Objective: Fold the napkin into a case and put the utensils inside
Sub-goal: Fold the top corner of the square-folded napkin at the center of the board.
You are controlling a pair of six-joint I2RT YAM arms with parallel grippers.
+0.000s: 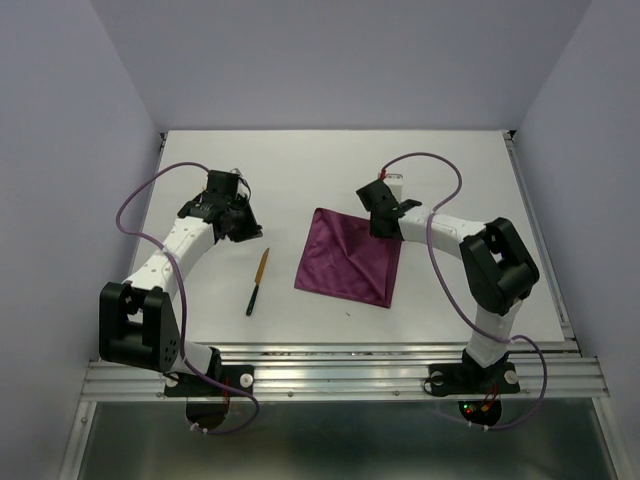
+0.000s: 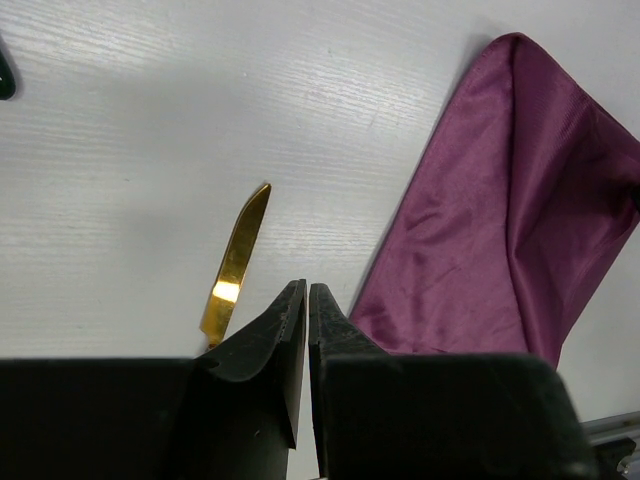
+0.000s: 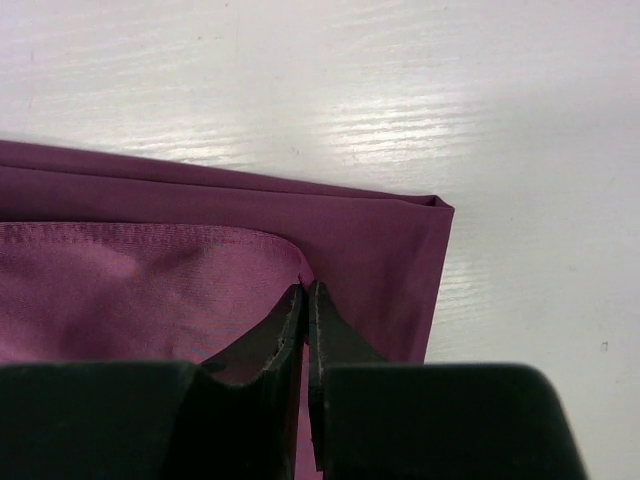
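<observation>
The plum-purple napkin (image 1: 345, 262) lies folded in layers at the table's middle, roughly square. My right gripper (image 1: 384, 222) is at its far right corner. In the right wrist view that gripper (image 3: 306, 289) is shut on the hemmed corner of the napkin's (image 3: 150, 285) top layer, which curls up to the tips. One utensil, a knife (image 1: 258, 282) with a black handle and gold blade (image 2: 235, 262), lies left of the napkin (image 2: 500, 200). My left gripper (image 1: 238, 224) hovers beyond the knife; its jaws (image 2: 307, 290) are shut with nothing between them. No fork shows.
A small dark tip (image 2: 4, 75) pokes in at the left edge of the left wrist view; I cannot tell what it is. White table (image 1: 300, 170) runs to grey side walls and a metal rail (image 1: 340, 375) at the near edge.
</observation>
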